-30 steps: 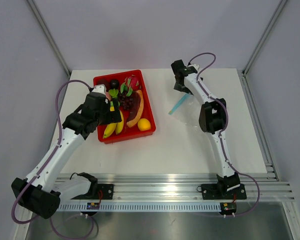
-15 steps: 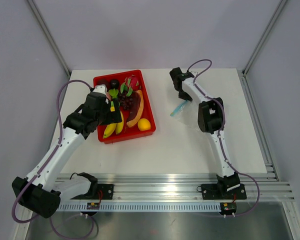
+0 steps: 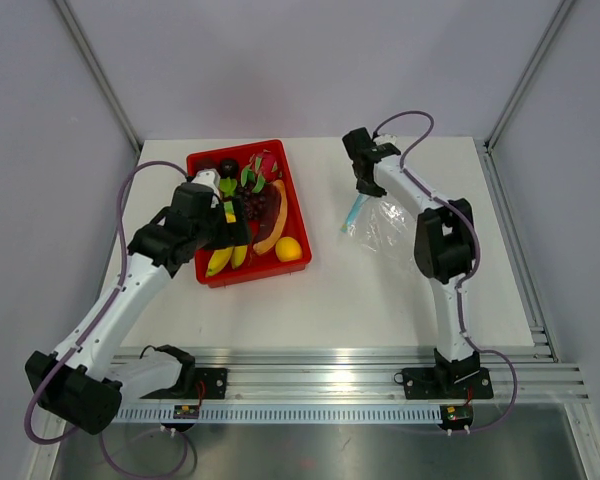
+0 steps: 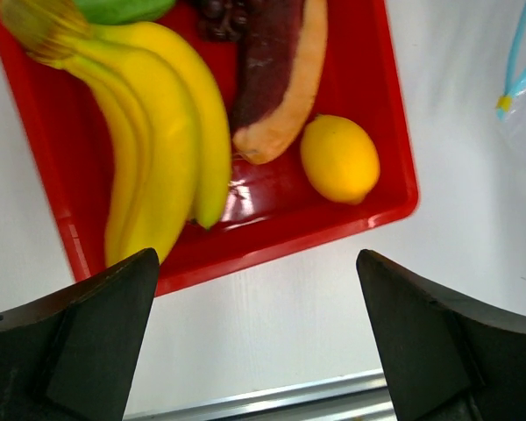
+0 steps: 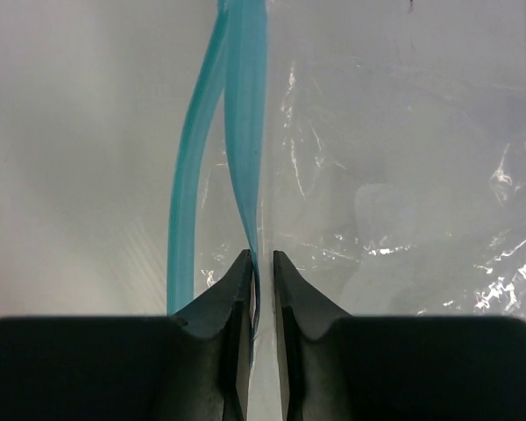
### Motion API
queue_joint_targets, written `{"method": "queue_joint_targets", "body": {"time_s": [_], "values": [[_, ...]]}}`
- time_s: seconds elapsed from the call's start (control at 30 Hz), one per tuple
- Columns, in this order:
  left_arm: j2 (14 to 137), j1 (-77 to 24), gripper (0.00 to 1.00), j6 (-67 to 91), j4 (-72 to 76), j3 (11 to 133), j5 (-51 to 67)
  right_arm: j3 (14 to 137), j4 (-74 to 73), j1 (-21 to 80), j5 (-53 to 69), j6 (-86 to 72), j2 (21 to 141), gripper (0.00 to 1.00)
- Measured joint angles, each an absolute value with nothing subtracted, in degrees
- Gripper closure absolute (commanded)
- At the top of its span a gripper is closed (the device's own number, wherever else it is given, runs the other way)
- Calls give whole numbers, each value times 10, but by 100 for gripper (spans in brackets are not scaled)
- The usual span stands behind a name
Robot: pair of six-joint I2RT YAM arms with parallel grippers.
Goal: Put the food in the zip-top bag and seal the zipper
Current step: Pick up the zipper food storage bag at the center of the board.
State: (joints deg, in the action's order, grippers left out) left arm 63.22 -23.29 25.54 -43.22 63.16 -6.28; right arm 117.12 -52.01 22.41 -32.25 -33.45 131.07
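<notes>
Looks like the bag-opening step to me, since the bag seems empty so far. The right gripper has its fingers pressed nearly together, pinching one lip of the thin light blue-teal zipper strip. The other lip bows off to the side, so the mouth of the clear crinkly zip-top bag gapes a little. The bag is on the white table, to the right of the red rectangular plastic tray and apart from it.

The left gripper hangs over the tray with its fingers spread wide, holding nothing. The yellow plastic banana bunch, yellow-orange toy citrus and orange papaya slice lie below it.

Next move, my guess: the left drops onto a fruit, closes, and carries it over to that mouth.
</notes>
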Motion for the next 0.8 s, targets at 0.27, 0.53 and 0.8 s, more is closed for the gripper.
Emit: {"method": "queue_joint_targets", "body": {"time_s": [0.27,0.53,0.8], "values": [[648,-258,12,321,-345,632,69,926,-399,233,-162,-302,1081,86],[760,-307,13,396,-240,640,148,791,-327,274,-49,-301,921,86],[843,-365,22,454,-187,660,168,752,-314,341,-34,-320,856,86]]}}
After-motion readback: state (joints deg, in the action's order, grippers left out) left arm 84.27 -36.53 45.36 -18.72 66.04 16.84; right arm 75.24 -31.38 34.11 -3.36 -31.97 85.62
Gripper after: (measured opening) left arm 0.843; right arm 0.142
